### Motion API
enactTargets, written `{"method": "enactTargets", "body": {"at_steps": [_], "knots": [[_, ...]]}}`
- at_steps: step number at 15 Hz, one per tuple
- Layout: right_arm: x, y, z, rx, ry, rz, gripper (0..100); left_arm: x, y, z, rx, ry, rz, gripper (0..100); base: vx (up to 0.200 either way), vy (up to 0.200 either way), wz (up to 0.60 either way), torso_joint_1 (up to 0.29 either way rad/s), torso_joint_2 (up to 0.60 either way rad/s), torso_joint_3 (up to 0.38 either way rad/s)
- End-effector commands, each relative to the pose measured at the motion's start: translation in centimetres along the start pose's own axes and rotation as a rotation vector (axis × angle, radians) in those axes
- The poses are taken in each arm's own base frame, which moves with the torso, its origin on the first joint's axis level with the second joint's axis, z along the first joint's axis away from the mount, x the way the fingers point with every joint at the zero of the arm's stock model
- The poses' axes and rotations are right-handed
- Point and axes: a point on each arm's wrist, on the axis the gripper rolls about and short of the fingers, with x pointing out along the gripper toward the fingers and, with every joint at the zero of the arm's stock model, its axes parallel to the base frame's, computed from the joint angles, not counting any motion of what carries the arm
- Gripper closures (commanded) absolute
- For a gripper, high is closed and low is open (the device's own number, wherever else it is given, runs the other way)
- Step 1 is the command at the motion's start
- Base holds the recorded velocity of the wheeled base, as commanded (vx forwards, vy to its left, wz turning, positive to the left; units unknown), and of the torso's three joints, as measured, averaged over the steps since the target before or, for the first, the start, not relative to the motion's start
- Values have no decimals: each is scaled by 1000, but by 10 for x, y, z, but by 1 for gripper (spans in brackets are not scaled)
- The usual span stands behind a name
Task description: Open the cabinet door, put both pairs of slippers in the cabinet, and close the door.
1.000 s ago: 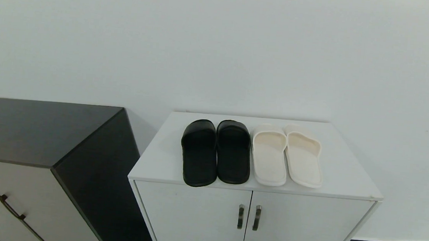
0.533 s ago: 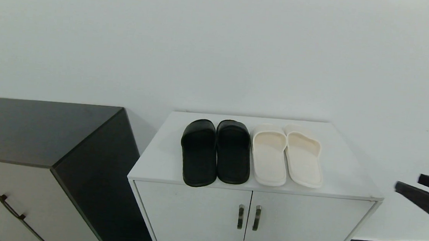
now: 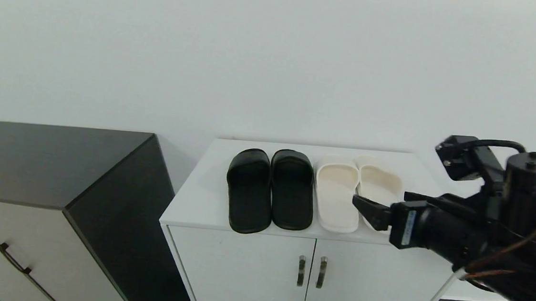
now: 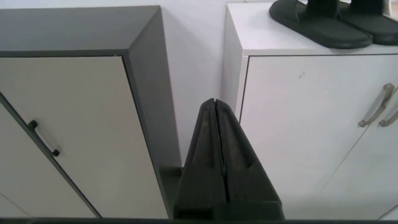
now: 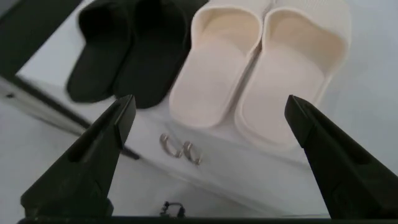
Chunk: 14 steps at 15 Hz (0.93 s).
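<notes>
A pair of black slippers (image 3: 248,192) and a pair of white slippers (image 3: 336,194) lie side by side on top of the white cabinet (image 3: 239,272). Both of its doors are closed, with two metal handles (image 3: 310,271) at the middle seam. My right gripper (image 3: 381,201) hovers open above the cabinet's right front, over the white slippers (image 5: 261,68), nothing between its fingers (image 5: 93,162). The black slippers (image 5: 124,50) and the handles (image 5: 180,149) also appear below it. My left gripper (image 4: 216,109) is shut and empty, low in front of the gap beside the white cabinet (image 4: 298,124).
A dark cabinet (image 3: 56,167) with pale drawer fronts and a black handle (image 3: 14,259) stands close to the left of the white one. A plain white wall runs behind both. The dark cabinet (image 4: 74,124) is near my left gripper.
My right arm has come in from the right edge and moved left, up to the white slippers. The slippers and the cabinet doors have not moved.
</notes>
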Motion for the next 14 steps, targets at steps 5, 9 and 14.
{"method": "enactTargets", "body": {"at_steps": [5, 9, 14], "knots": [[93, 8, -16, -10, -23, -251, 0, 0, 0, 0, -2, 1, 1, 100, 0, 0, 0, 0, 0, 0], [115, 4, -22, -7, -19, -283, 0, 0, 0, 0, -4, 1, 1, 100, 0, 0, 0, 0, 0, 0], [144, -7, -21, -6, -38, -327, 0, 0, 0, 0, -10, 1, 1, 100, 0, 0, 0, 0, 0, 0]]}}
